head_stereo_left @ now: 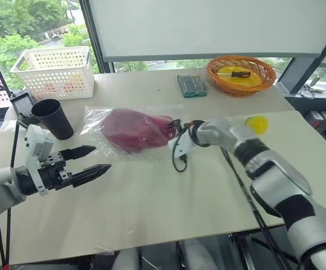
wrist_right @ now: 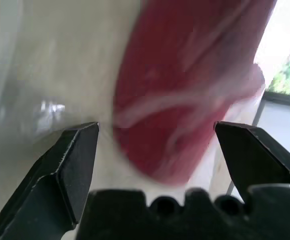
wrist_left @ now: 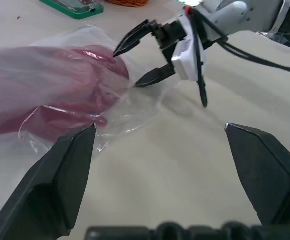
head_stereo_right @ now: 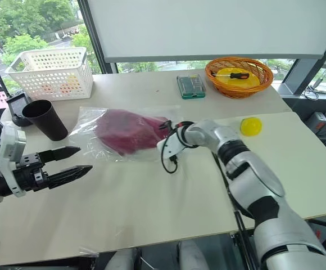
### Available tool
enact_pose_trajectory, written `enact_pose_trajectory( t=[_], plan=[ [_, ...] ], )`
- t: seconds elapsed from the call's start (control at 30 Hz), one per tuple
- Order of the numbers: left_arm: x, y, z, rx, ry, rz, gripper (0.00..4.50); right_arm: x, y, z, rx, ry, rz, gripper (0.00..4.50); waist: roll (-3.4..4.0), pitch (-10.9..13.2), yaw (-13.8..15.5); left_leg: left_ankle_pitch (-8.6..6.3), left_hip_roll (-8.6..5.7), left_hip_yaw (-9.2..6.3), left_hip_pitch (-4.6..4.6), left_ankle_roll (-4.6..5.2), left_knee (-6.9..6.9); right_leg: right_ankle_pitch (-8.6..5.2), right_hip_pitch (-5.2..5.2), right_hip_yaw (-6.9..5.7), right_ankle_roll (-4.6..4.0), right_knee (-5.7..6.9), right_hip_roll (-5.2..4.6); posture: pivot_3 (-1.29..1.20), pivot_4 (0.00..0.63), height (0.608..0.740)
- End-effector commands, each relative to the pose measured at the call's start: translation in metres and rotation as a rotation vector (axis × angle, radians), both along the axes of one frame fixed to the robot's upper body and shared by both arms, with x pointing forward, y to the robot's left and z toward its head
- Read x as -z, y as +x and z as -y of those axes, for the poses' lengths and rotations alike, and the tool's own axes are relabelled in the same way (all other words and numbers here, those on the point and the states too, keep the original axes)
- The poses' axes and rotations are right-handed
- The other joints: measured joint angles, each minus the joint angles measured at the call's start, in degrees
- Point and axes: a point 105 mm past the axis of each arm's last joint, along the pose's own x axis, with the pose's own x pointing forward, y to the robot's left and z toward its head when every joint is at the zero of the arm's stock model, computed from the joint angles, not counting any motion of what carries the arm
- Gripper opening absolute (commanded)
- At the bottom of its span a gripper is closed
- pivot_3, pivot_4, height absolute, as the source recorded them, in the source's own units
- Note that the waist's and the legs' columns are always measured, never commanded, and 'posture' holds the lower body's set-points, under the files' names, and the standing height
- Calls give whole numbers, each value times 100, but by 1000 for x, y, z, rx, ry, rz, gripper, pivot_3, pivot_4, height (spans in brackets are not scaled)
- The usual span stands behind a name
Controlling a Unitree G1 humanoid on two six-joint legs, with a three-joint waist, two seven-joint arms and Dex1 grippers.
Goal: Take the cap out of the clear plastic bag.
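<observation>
Left gripper (head_stereo_left: 90, 160) hovering spread, empty; right gripper (wrist_left: 139, 60) gaping at bag mouth. Clear plastic bag (head_stereo_left: 98, 121) likely slippery; cap (head_stereo_left: 135, 129) soft, brim the best purchase.

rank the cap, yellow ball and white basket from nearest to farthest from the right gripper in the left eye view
From the right gripper:
1. Cap, in the bag right at the gripper's tips.
2. Yellow ball, on the table toward the robot's right, beyond the forearm.
3. White basket, at the far left corner of the table.

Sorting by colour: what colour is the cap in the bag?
Dark red cap; clearest in the right eye view.
</observation>
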Motion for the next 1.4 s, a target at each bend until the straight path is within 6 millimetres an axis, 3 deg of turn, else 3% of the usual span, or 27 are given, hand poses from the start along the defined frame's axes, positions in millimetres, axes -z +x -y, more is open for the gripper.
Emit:
enact_pose_trajectory(
  t=[0.03,0.2,0.3,0.43,0.5,0.57,0.63,0.77,1.0,1.3,1.4],
  plan=[
    [-8,-2,5,16,5,34,4425,-20,7,0,72,119,-61,4500,0,0,25,0,1,0,0,0,0,0,0,3,0,-1,3,0,150,736],
    [-8,-3,5,10,7,29,4425,-34,-6,11,103,207,-290,4500,2,3,61,0,1,0,-3,0,0,0,1,5,1,-3,2,0,150,736],
    [-8,-3,6,8,6,25,4425,-47,-27,14,68,252,-405,4500,3,4,66,-1,4,-1,-3,0,0,0,1,4,1,-4,3,0,150,736],
    [-8,-1,7,7,5,23,4425,-70,-70,-3,-6,394,-599,4500,10,8,42,-2,8,0,-3,-1,0,0,-3,5,2,0,6,0,150,736],
    [-9,0,8,8,6,24,4425,-65,-82,-15,-8,417,-618,4500,11,9,26,-2,15,6,2,-1,0,1,-7,18,1,4,17,0,150,736],
    [-10,2,8,7,5,25,4425,-49,-80,-22,41,417,-581,4500,10,8,40,-3,22,6,10,-1,-3,-4,-4,17,9,5,28,0,150,736],
    [-11,2,8,9,4,24,4425,-39,-64,-20,109,406,-449,4500,10,8,55,-3,23,7,18,-2,-4,-19,2,16,31,4,29,0,150,736],
    [-13,3,7,2,6,27,4425,-19,-43,-6,199,329,-290,4500,10,8,118,-2,10,15,3,-4,-4,-19,-8,22,32,-2,17,0,150,736],
    [-15,3,7,-7,2,31,4425,-12,-25,-4,278,363,-173,4500,8,8,93,-9,13,18,-7,-14,-4,2,-19,28,-2,-5,20,0,150,736],
    [-15,3,7,-17,-3,31,4425,22,-20,-21,316,363,-273,4500,4,6,26,-9,15,21,11,-13,-4,-1,-6,35,4,-3,25,0,150,736],
    [-14,4,7,-18,-2,27,4425,41,-24,-29,354,351,-430,4500,-3,2,11,-9,18,25,29,-13,-4,-8,9,39,16,-1,29,0,150,736]
  ],
)
